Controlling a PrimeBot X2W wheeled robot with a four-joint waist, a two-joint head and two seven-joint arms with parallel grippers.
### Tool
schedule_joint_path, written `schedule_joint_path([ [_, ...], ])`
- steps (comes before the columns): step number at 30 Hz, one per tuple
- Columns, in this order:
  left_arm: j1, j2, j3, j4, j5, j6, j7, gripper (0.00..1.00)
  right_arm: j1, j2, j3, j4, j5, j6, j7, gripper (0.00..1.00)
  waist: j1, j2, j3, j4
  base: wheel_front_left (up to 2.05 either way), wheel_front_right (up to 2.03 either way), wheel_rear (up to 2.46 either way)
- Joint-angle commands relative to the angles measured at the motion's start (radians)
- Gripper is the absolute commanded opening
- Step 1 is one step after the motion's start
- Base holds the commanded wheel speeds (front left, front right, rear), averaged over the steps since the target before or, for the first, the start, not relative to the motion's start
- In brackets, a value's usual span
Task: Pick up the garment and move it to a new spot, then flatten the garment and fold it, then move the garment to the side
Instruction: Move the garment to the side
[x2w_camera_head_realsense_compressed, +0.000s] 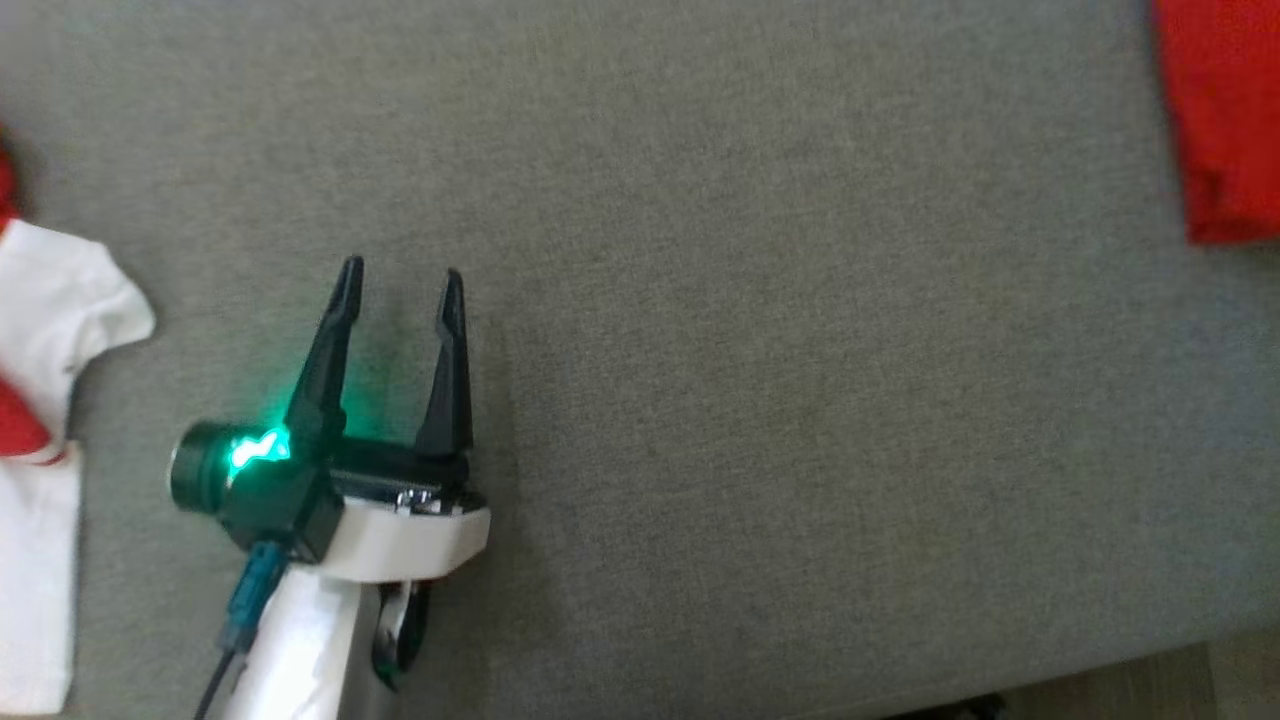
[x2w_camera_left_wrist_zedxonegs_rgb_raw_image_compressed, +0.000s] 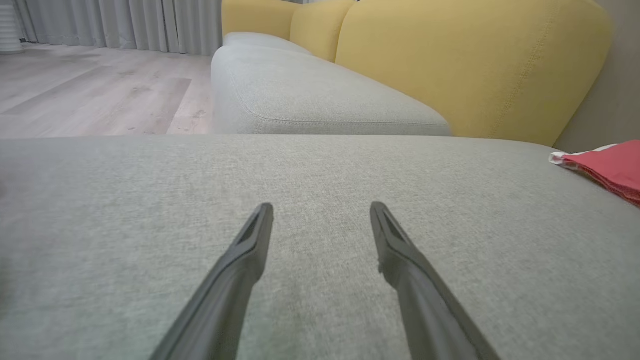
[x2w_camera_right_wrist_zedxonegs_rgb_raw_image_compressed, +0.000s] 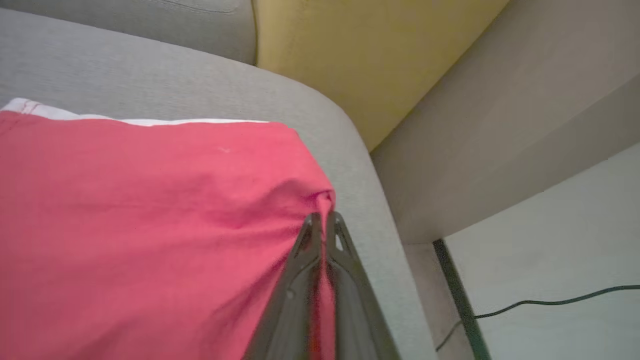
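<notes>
— Counting the grippers first: how many are recorded, and in what state?

— Two are recorded. The left gripper (x2w_camera_head_realsense_compressed: 401, 272) is held low over the near left part of the grey seat cushion (x2w_camera_head_realsense_compressed: 750, 350). Its two fingers are spread apart and nothing is held between them. Whether the fingertips touch the fabric cannot be determined. The right gripper (x2w_camera_right_wrist_zedxonegs_rgb_raw_image_compressed: 325, 218) is closed, and a fold of the red garment (x2w_camera_right_wrist_zedxonegs_rgb_raw_image_compressed: 150, 225) is pinched between its fingers at the cushion's right end.

— How many cloth items are counted, and where is each placed?

— Two are counted in the head view. The red garment (x2w_camera_head_realsense_compressed: 1225, 120) is laid on the far right corner of the cushion, close to its rounded edge. In the right wrist view a white edge is seen along the garment's far side. One white and red cloth (x2w_camera_head_realsense_compressed: 50, 400) is laid at the cushion's left edge, well apart from the garment.

— What is counted around the cushion?

— Three yellow back cushions (x2w_camera_left_wrist_zedxonegs_rgb_raw_image_compressed: 470, 65) are seen behind it in the left wrist view. One further grey seat cushion (x2w_camera_left_wrist_zedxonegs_rgb_raw_image_compressed: 325, 95) is set just beyond it. A wooden floor (x2w_camera_left_wrist_zedxonegs_rgb_raw_image_compressed: 90, 95) and grey curtains (x2w_camera_left_wrist_zedxonegs_rgb_raw_image_compressed: 125, 25) are seen past that. One dark cable (x2w_camera_right_wrist_zedxonegs_rgb_raw_image_compressed: 550, 302) is laid on the pale floor below the cushion's right end.
</notes>
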Motion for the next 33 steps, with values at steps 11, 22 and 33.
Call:
schedule_joint_path([
  [11,-0.058,-0.001,0.014,-0.003,-0.006,-0.007,-0.005,1.0,0.0,0.023,-0.175,-0.138,-0.23,-0.001,-0.065,1.0,-0.0002,0.0,0.042,-0.003,0.0,0.0,0.0],
  [22,0.052,-0.001,0.014,0.045,-0.061,0.063,-0.005,1.0,0.161,0.351,0.02,-0.154,-0.152,-0.001,-0.235,1.0,-0.0002,0.0,-0.232,0.079,0.0,0.0,0.0],
  [33,0.186,-0.001,0.05,0.064,-0.082,0.105,-0.005,1.0,0.36,0.539,0.283,-0.091,0.016,-0.001,-0.377,1.0,-0.0002,0.0,-0.49,0.123,0.0,0.0,0.0],
])
